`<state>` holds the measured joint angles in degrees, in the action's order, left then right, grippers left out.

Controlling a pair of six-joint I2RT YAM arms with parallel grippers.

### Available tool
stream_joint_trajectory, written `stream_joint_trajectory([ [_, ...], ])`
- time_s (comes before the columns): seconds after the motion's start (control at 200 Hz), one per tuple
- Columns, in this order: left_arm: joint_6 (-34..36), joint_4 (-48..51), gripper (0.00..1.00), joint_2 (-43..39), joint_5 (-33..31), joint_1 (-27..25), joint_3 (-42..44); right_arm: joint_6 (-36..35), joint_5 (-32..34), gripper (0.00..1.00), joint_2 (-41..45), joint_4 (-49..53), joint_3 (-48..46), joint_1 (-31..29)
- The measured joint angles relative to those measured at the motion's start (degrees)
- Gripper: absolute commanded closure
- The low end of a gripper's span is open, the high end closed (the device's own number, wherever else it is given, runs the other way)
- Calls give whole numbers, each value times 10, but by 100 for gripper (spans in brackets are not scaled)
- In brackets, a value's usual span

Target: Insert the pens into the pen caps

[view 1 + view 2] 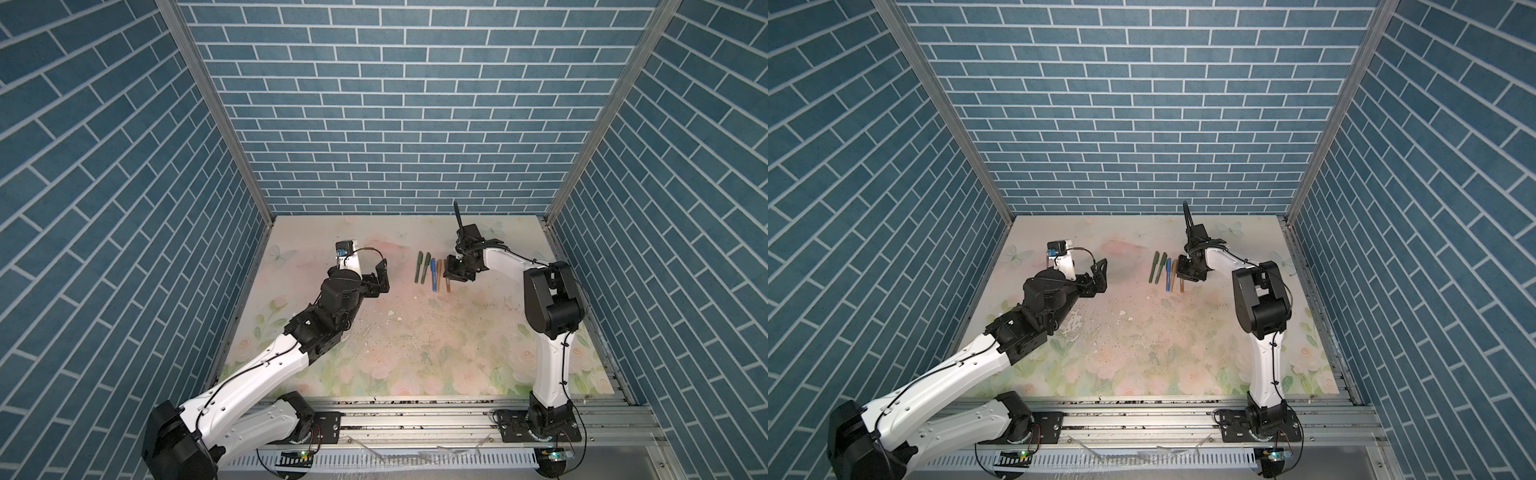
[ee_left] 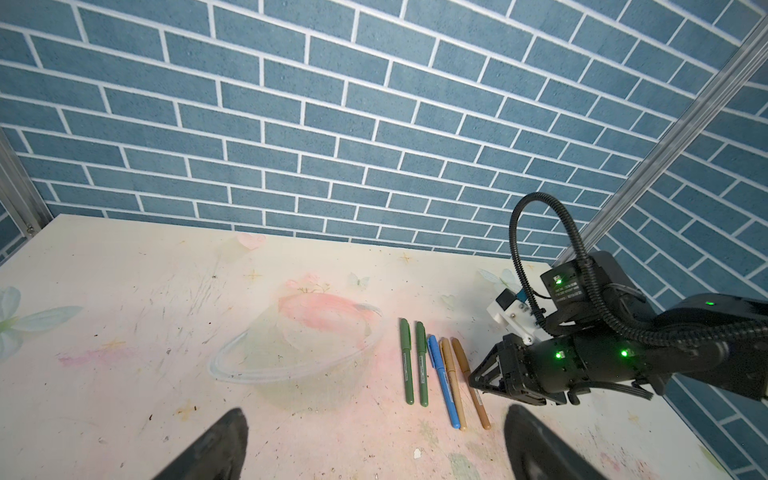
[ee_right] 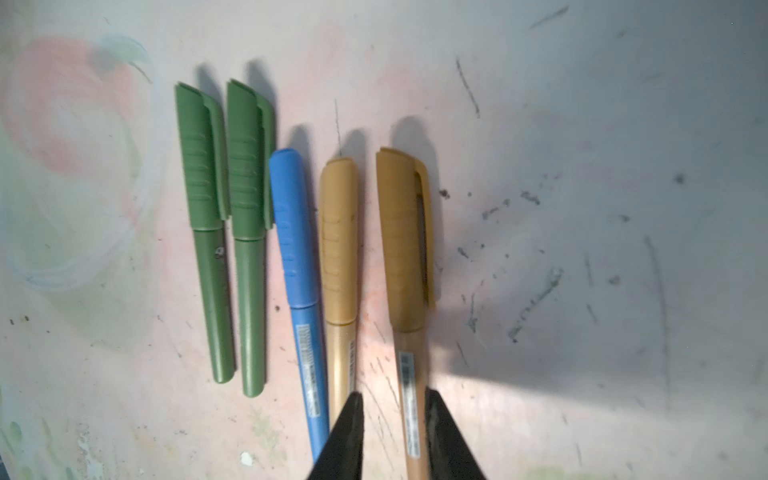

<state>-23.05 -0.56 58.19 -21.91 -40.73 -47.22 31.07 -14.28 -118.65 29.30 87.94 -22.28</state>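
Several capped pens lie side by side on the table (image 1: 415,332): two green (image 3: 203,232) (image 3: 247,241), one blue (image 3: 297,270) and two golden-brown (image 3: 340,266). Each pen wears its matching pen cap, such as the golden cap (image 3: 401,232) on the rightmost pen (image 2: 469,374). My right gripper (image 3: 395,399) straddles that rightmost pen's barrel. Its jaws stand slightly open, with a gap on one side of the barrel. In both top views it (image 1: 451,276) hangs over the row's right end (image 1: 1181,282). My left gripper (image 2: 376,415) stands wide open and empty, left of the row (image 1: 382,276).
Blue brick-patterned walls (image 1: 395,124) close the table on three sides. An aluminium rail (image 1: 415,419) carrying both arm bases runs along the front. Small white scraps (image 1: 390,312) and dark specks dot the floral table surface in front of the pens.
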Motion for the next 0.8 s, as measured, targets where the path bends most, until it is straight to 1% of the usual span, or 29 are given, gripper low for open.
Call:
stream_joint_trajectory([
  [0.16,8,3,3,0,26,4,-16,-12,10,69,94,-2,-47,0],
  [0.225,15,3,0,0,31,4,-17,-17,10,68,143,-10,-80,0],
  [0.315,25,7,1,0,19,4,-17,-22,8,68,218,-31,-141,-1],
  [0.385,39,9,1,0,-5,3,-17,-22,8,64,281,-54,-201,-2],
  [0.49,69,15,0,-10,-41,3,-17,-27,10,50,369,-66,-272,-9],
  [0.59,93,31,0,-28,-70,-2,-29,-41,17,45,438,-63,-308,-16],
  [0.61,96,37,1,-31,-75,-2,-34,-45,20,42,451,-62,-312,-18],
  [0.615,96,40,1,-33,-77,-2,-37,-45,21,39,454,-61,-313,-18],
  [0.62,96,42,0,-34,-78,-2,-38,-44,22,39,458,-61,-314,-18],
  [0.625,97,44,0,-35,-80,-2,-40,-44,23,35,460,-61,-315,-18],
  [0.63,97,45,0,-35,-81,-2,-42,-46,23,28,464,-61,-316,-19],
  [0.635,97,47,0,-36,-81,-2,-43,-46,24,25,466,-61,-317,-19],
  [0.64,98,49,0,-37,-83,-2,-45,-47,24,25,468,-61,-318,-19],
  [0.645,98,51,0,-38,-84,-3,-47,-47,26,13,473,-60,-319,-20],
  [0.65,98,52,0,-39,-85,-3,-48,-47,26,7,475,-60,-319,-20],
  [0.66,98,56,0,-42,-87,-3,-52,-43,29,3,482,-60,-321,-21],
  [0.745,92,78,0,-73,-97,-5,-62,-44,52,1,530,-66,-340,-24],
  [0.8,84,86,0,-107,-98,-5,-42,-43,67,1,560,-76,-362,-25],
])
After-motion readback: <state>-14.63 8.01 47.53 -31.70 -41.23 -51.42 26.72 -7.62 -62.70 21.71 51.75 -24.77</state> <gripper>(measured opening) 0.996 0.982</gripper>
